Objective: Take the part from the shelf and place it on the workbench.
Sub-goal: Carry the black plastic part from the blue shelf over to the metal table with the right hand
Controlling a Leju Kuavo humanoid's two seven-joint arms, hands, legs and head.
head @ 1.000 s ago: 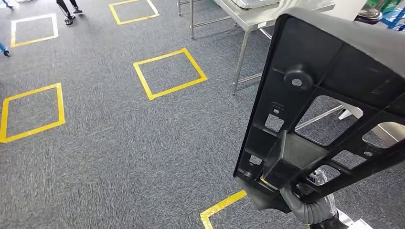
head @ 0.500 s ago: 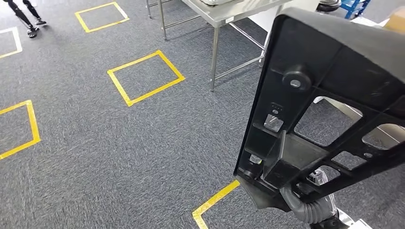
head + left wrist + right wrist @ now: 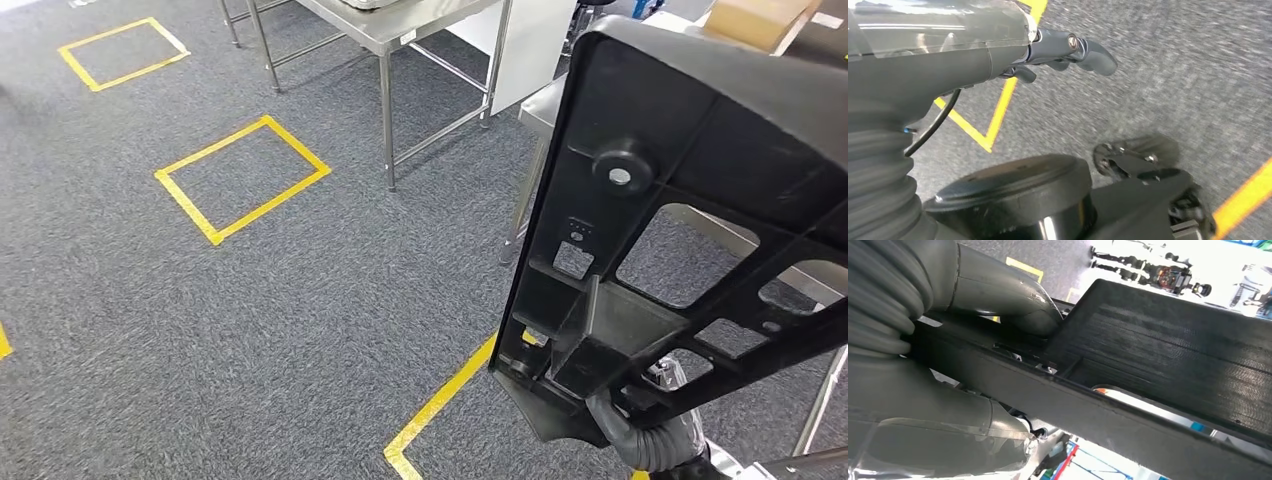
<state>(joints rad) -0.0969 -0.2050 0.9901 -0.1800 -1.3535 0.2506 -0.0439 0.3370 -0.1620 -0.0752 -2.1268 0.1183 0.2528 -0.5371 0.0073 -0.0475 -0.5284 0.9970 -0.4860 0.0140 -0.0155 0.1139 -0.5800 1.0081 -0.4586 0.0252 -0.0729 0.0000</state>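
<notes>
Gripping the large black ribbed plastic part [image 3: 690,200] upright near the steel workbench [image 3: 400,25], the right hand [image 3: 973,365] clamps its lower edge; the left hand [image 3: 998,55] hangs empty, fingers loosely apart.

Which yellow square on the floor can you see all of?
The middle square, beside the table leg. The far one is all in view too, and the near one shows just a corner.

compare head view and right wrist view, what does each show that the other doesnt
The head view alone shows the steel tables and a cardboard box. The right wrist view alone shows the right hand up close, gripping the part's edge, with bright, washed-out surroundings behind. Both show the black part, a ribbed plastic panel with cut-outs, held in that hand.
</notes>
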